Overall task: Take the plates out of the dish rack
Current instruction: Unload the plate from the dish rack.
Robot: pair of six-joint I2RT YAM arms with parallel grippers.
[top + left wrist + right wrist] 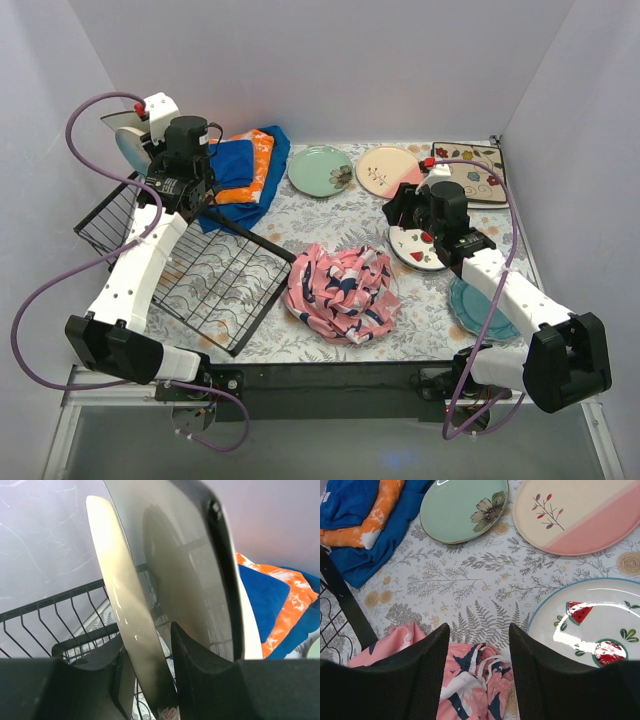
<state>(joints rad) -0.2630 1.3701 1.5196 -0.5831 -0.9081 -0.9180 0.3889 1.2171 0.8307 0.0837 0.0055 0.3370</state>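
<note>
Above the far side of the dish rack (pixel 210 280), the left gripper (pixel 150 655) pinches a cream plate (pixel 120 595) by its rim, while the right gripper (pixel 479 630) hangs open, holding nothing.

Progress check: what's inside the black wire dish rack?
Visible grid of the dish rack holds at least one plate at its far end, beside the gripped one; the left arm hides a strip. A cream-and-blue ceramic plate is in the left jaws at its far corner.

No legible text, label, brand, number or sign on plates (pixel 462 510), dish rack (pixel 215 290).
</note>
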